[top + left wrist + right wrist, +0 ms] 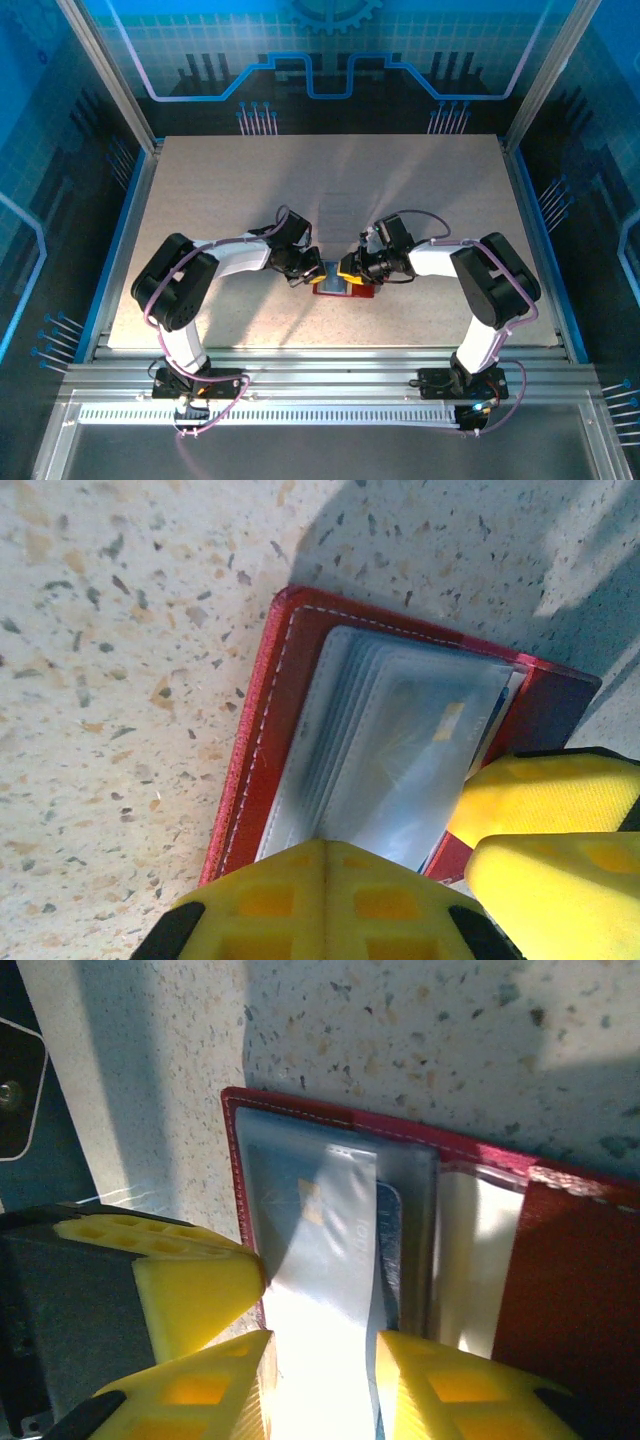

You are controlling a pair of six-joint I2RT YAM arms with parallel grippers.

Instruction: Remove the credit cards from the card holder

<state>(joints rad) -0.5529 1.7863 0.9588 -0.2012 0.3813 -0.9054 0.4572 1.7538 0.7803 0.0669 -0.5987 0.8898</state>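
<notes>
From above, the card holder [360,291] lies open on the near middle of the table [400,190], its long axis running left to right, with the left gripper [308,272] at its left end and the right gripper [346,268] over it from the right. The left wrist view shows the holder's red border [250,770] framing a fan of clear sleeves [400,740]. The left fingers [270,900] are pressed together at the sleeves' edge; I cannot tell if they pinch one. In the right wrist view the right fingers [440,1380] stand a little apart, and a pale glossy sleeve [320,1260] fills the gap; whether they clamp it I cannot tell. A blue card [389,1230] sits just right of that strip.
</notes>
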